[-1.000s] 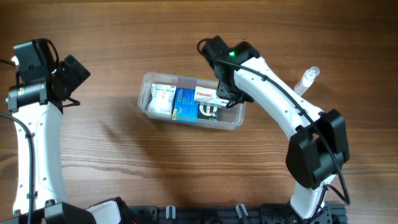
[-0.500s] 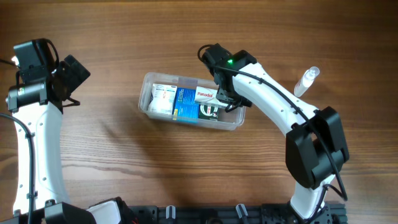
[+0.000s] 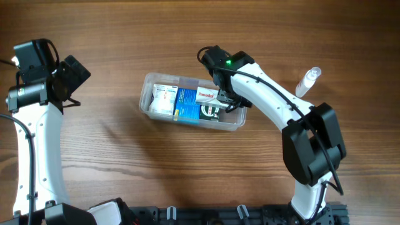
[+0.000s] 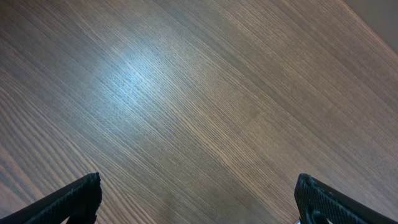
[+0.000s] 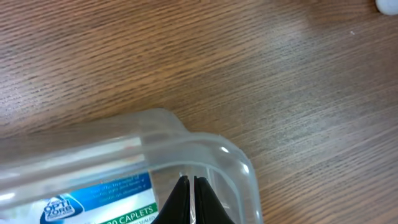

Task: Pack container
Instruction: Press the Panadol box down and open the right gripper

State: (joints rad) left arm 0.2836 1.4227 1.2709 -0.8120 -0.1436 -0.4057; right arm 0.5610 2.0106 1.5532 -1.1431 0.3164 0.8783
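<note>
The clear plastic container sits mid-table and holds several small boxes: a white one, a blue one, a green-and-white one and a white and red Panadol box lying on top. My right gripper is shut and empty, its tips inside the container's right end. In the right wrist view the shut fingers sit just inside the rounded rim, beside a blue and green caplets box. My left gripper is open over bare wood at the far left.
A small clear bottle with a white cap lies on the table to the right of the container; its cap shows at the top right corner of the right wrist view. The table is brown wood.
The right arm has shifted slightly left and down, its shut tips settling into the container's right end. The Panadol box and the left arm have stayed put.
</note>
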